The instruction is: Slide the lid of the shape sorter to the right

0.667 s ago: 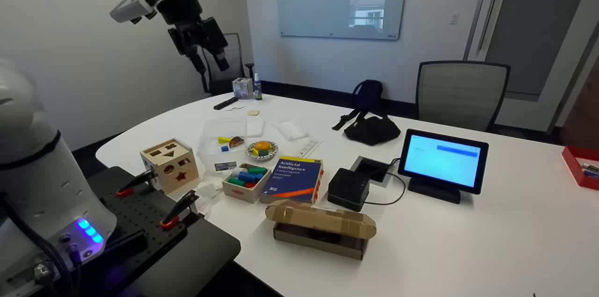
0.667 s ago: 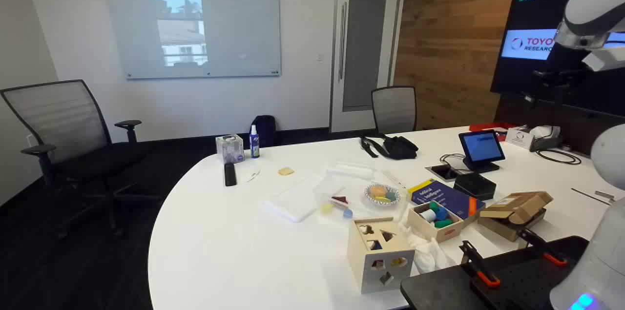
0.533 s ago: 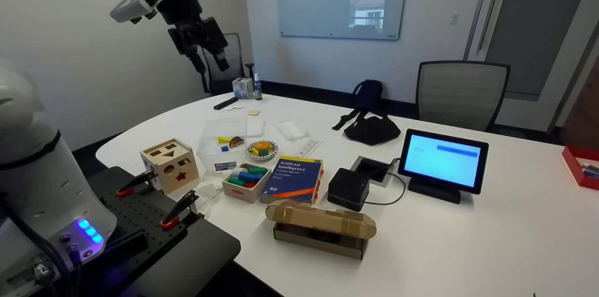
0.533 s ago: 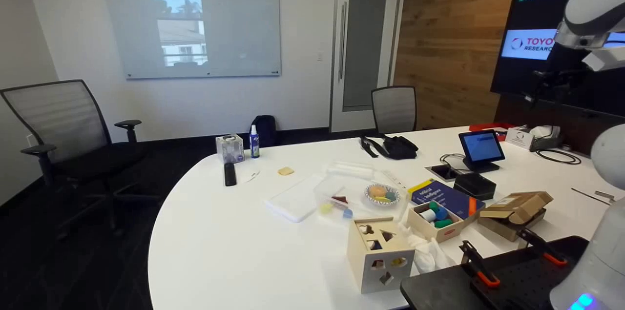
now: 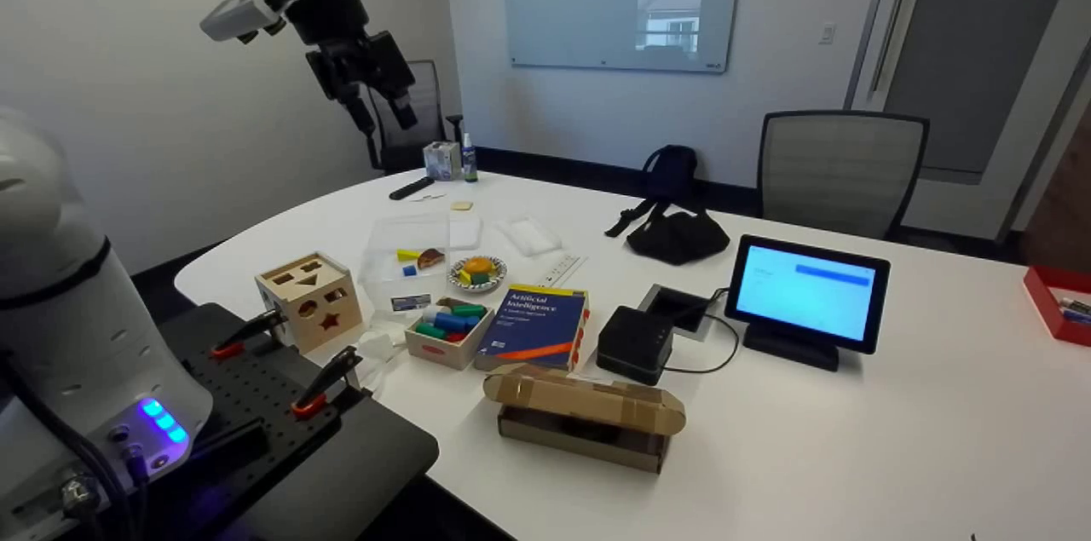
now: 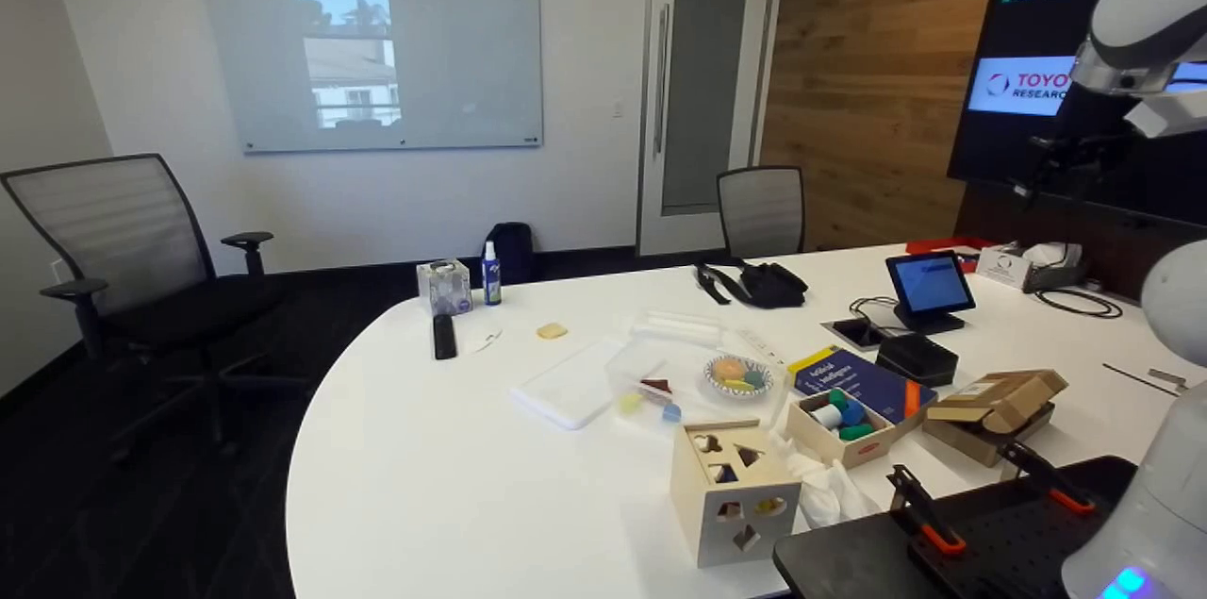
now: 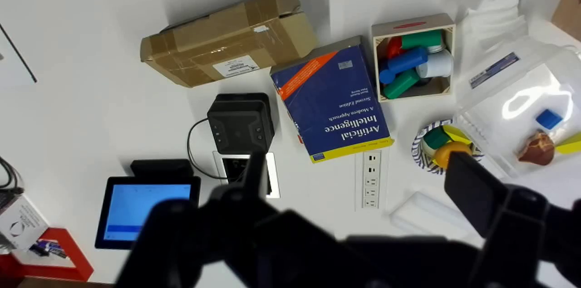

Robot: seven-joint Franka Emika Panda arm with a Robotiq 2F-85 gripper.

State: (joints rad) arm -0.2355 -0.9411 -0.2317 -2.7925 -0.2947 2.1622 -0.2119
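The shape sorter (image 5: 320, 307) is a light-wood cube with dark shape holes. It stands upright on the table beside the robot's base, and also shows in an exterior view (image 6: 693, 507). The lid (image 5: 297, 272) is its top panel with several cutouts, lying flat on the cube; it also shows in an exterior view (image 6: 728, 451). My gripper (image 5: 388, 123) is open and empty, high above the table and well away from the sorter. In the wrist view the gripper's fingers (image 7: 356, 161) are wide apart with nothing between them. Only a wooden corner, probably the sorter's, shows at that view's right edge.
Near the sorter are a clear plastic bin (image 5: 409, 247), a box of coloured blocks (image 5: 449, 349), a patterned bowl (image 5: 477, 285) and a blue book (image 5: 533, 328). A cardboard box (image 5: 588, 417) and black clamps (image 5: 332, 375) are toward the base. A tablet (image 5: 810, 294) stands farther off.
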